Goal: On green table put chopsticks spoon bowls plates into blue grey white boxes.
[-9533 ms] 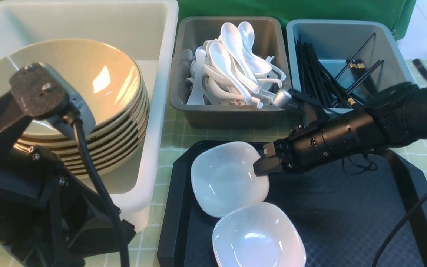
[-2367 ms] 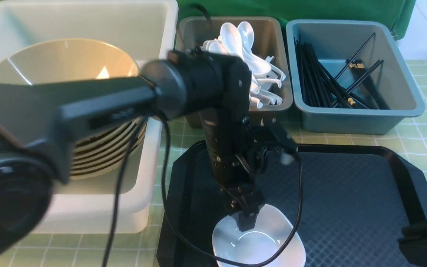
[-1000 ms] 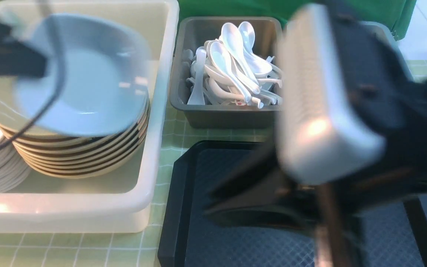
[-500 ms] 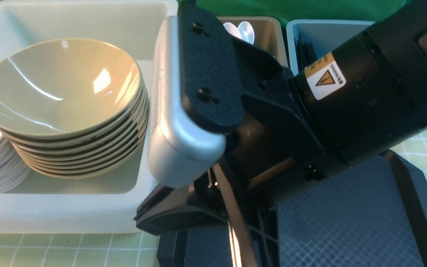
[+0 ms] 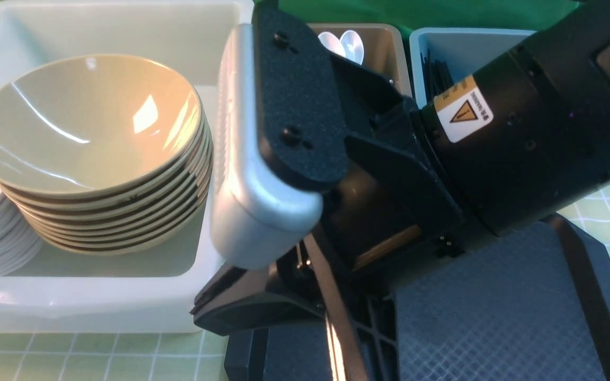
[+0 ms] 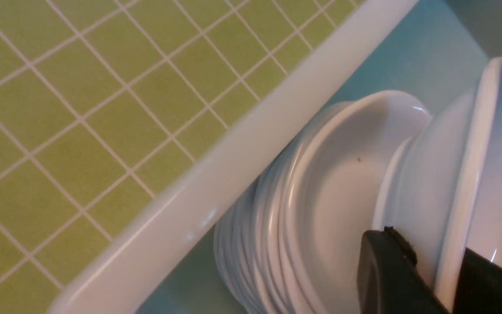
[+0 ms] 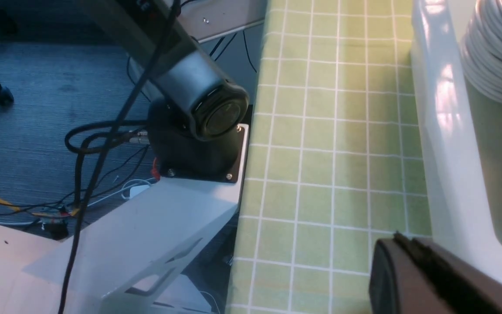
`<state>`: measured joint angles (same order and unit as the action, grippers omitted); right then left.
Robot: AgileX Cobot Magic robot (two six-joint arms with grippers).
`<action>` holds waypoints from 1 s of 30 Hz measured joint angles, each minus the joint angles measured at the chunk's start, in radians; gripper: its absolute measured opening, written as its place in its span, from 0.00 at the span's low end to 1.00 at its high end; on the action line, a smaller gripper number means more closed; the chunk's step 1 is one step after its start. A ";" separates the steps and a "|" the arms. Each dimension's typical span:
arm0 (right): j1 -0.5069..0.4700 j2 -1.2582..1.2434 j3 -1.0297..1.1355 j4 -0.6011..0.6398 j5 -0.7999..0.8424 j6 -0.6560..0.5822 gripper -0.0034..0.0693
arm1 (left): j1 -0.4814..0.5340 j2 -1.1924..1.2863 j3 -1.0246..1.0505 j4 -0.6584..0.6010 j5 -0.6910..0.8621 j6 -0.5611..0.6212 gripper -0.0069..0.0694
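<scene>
Left gripper [image 6: 440, 279] pinching 1 white plate [image 6: 456, 174] above plate stack [image 6: 303, 209] inside white box [image 6: 233, 174]. Right gripper state: closed, empty.

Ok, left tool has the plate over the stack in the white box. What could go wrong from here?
1. The held plate is gripped by its rim and stands tilted on edge against the plate stack; released like this it may slide off rather than nest.
2. The stack sits close to the white box wall and beside the bowls, leaving little room for the left tool.
3. The right arm blocks much of the front view.
</scene>
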<state>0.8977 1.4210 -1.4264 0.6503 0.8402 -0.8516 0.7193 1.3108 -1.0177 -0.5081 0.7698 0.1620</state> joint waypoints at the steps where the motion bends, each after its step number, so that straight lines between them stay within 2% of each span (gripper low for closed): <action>1: 0.000 0.000 0.000 0.000 0.003 -0.001 0.08 | -0.002 0.009 0.000 0.001 0.000 -0.012 0.12; 2: 0.000 0.000 0.000 0.000 0.004 -0.001 0.08 | -0.002 0.011 0.000 0.001 0.001 -0.015 0.12; 8: 0.000 0.000 0.000 0.000 0.004 -0.007 0.08 | -0.013 0.038 0.000 0.036 0.015 -0.089 0.31; 14: 0.000 0.000 0.000 0.000 -0.013 -0.003 0.08 | -0.058 0.039 -0.002 0.113 0.034 -0.144 0.62; 19: -0.007 0.000 0.000 -0.021 -0.023 0.046 0.08 | -0.071 0.008 -0.006 0.252 0.059 -0.269 0.89; 23: -0.089 0.000 0.000 -0.104 -0.019 0.134 0.08 | -0.108 -0.045 -0.054 0.290 0.094 -0.276 0.96; 26: -0.196 0.000 0.003 -0.170 -0.019 0.189 0.08 | -0.212 -0.096 -0.107 0.284 0.130 -0.197 0.96; 27: -0.249 0.000 0.006 -0.182 -0.020 0.206 0.08 | -0.277 -0.115 -0.125 0.274 0.143 -0.162 0.96; 28: -0.351 0.000 0.014 -0.198 -0.015 0.234 0.08 | -0.415 -0.159 -0.158 0.251 0.158 -0.082 0.96; 29: -0.362 0.000 0.015 -0.200 -0.014 0.237 0.08 | -0.431 -0.164 -0.164 0.248 0.160 -0.066 0.96; 30: -0.470 -0.009 0.031 -0.214 0.001 0.255 0.08 | -0.572 -0.198 -0.176 0.235 0.171 -0.021 0.95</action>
<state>0.4276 1.4123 -1.3958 0.4365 0.8414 -0.5969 0.1473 1.1129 -1.1939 -0.2728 0.9411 0.1414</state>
